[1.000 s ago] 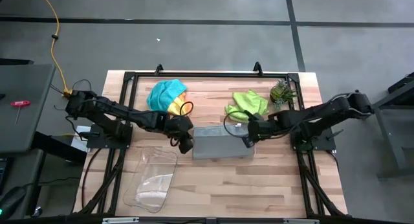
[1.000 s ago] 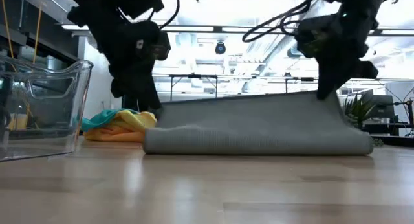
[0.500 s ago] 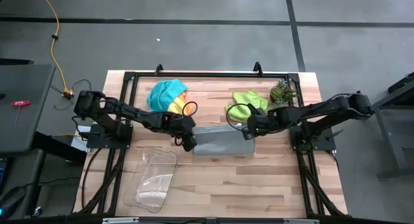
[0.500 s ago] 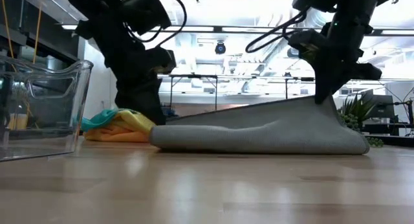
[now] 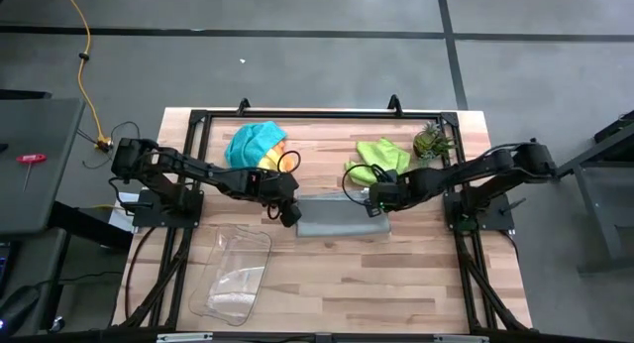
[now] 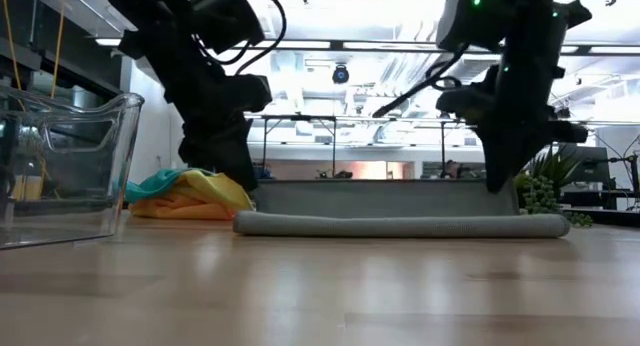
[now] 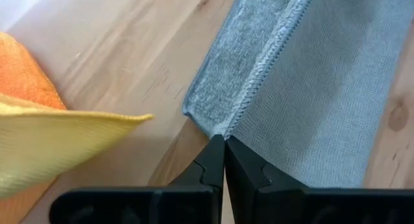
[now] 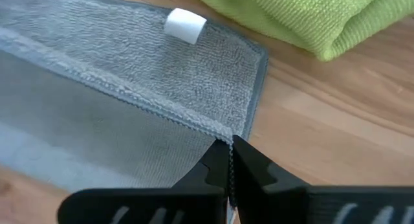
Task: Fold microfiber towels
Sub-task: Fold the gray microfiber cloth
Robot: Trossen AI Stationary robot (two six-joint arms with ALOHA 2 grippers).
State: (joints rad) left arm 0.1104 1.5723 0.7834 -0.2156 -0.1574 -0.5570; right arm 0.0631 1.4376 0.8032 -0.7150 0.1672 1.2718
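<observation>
I am partway through folding the grey towel (image 5: 338, 215), which lies in the middle of the wooden surface (image 5: 396, 274), between the teal, yellow and orange pile (image 5: 256, 147) and the lime green towel (image 5: 378, 158); my left end effector (image 5: 288, 209) is clenched on one corner of its upper layer, and my right end effector (image 5: 376, 199) is clenched on the other corner of that layer; both corners sit low, just short of the towel's far edge, so I judge the half-fold nearly laid. The next move, as I see it, calls for setting the two hems edge to edge, then letting go together without dragging the cloth. The towel's long axis runs left to right across the surface; in the low view its rounded crease (image 6: 400, 225) faces the near side, while its open edges point to the far side.
</observation>
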